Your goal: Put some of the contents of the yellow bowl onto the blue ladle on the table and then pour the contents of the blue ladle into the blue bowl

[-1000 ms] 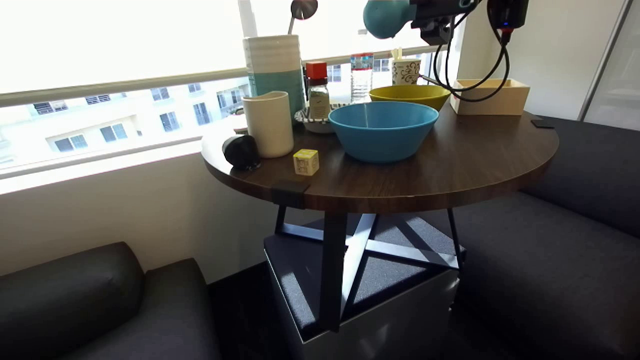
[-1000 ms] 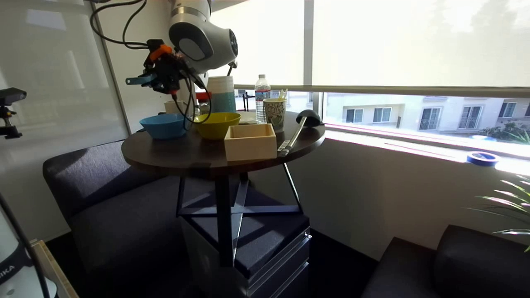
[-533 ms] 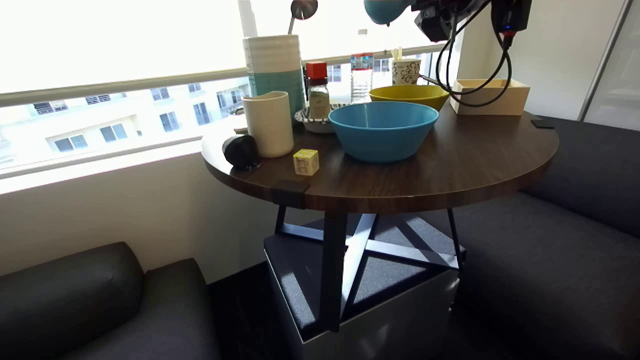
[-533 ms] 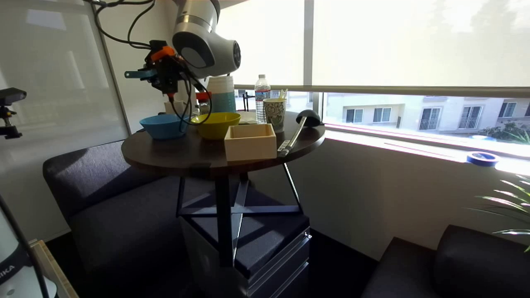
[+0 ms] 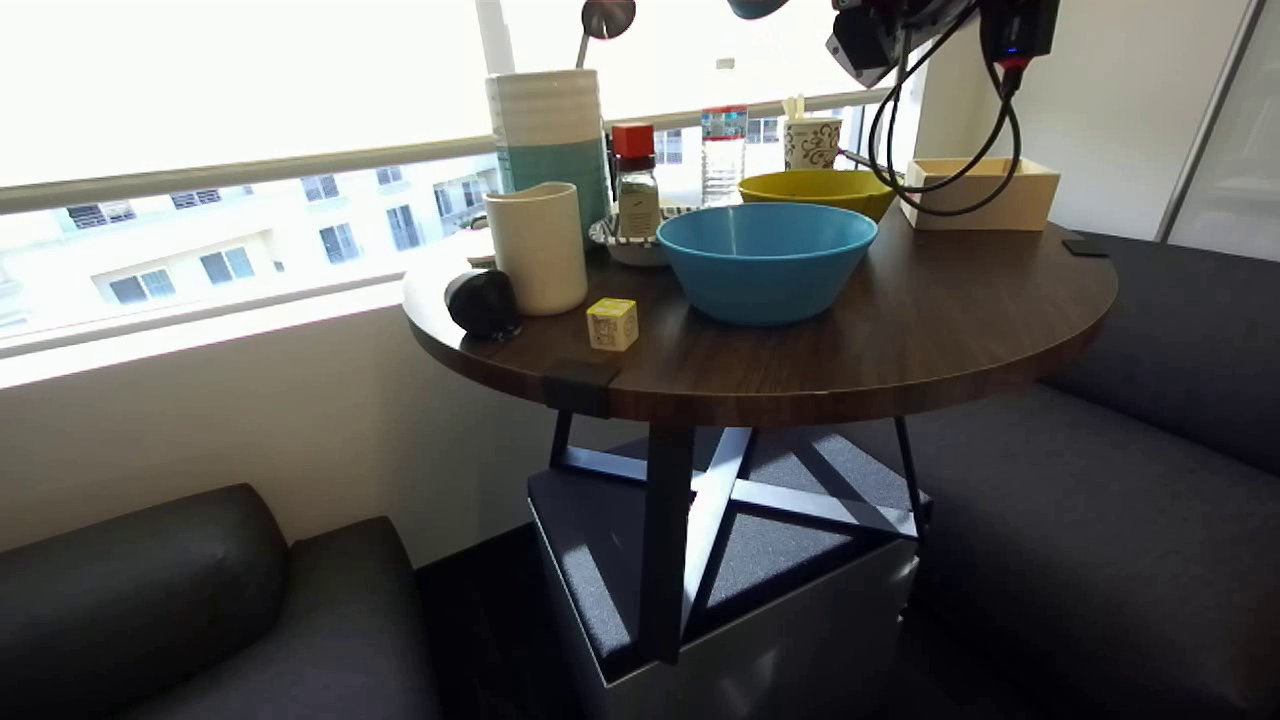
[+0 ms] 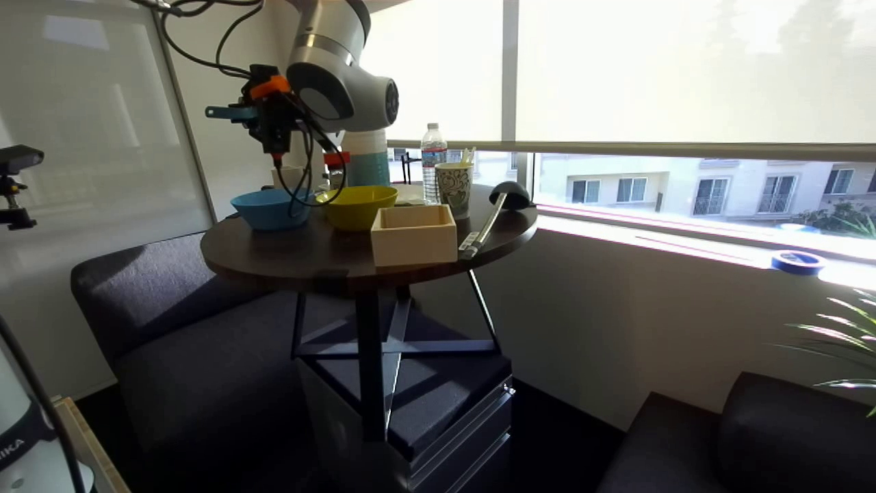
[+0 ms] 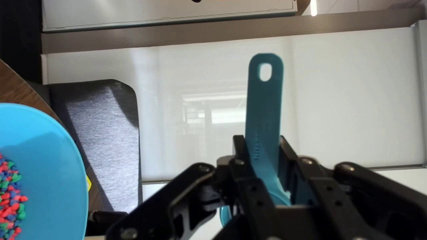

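Blue ladle (image 7: 264, 115), handle clamped in gripper (image 7: 262, 146), aloft; holed end protruding

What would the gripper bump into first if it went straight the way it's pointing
Likely the glossy white panel, as nothing shows nearer past the blue ladle that the gripper holds; depth is unclear.

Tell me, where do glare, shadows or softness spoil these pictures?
In both exterior views, the window blind is washed out by glare; in an exterior view, sunlight and shadow stripe the cabinet; in the wrist view, a shadow's edge crosses the inside of the blue bowl, the white panel shows reflections, and the gripper looks slightly soft.
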### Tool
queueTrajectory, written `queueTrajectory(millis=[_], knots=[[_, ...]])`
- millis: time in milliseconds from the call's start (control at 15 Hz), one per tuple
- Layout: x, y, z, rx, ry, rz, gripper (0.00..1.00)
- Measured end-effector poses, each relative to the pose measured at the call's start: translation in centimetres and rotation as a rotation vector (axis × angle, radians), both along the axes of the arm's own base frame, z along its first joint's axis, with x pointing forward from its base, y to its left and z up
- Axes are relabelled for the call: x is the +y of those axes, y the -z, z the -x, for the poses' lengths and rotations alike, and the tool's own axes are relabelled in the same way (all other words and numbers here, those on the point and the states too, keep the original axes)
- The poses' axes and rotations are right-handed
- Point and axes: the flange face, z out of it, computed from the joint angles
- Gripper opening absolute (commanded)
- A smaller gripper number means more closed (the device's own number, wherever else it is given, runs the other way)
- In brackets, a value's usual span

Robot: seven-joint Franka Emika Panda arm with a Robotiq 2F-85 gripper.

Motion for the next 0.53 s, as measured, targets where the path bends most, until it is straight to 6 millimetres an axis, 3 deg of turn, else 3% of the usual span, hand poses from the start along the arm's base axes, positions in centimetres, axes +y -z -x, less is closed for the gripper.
queueTrajectory(millis=[533], knots=[[-0.65,0.09,-0.2,0.04,0.036,-0.106,0.06]])
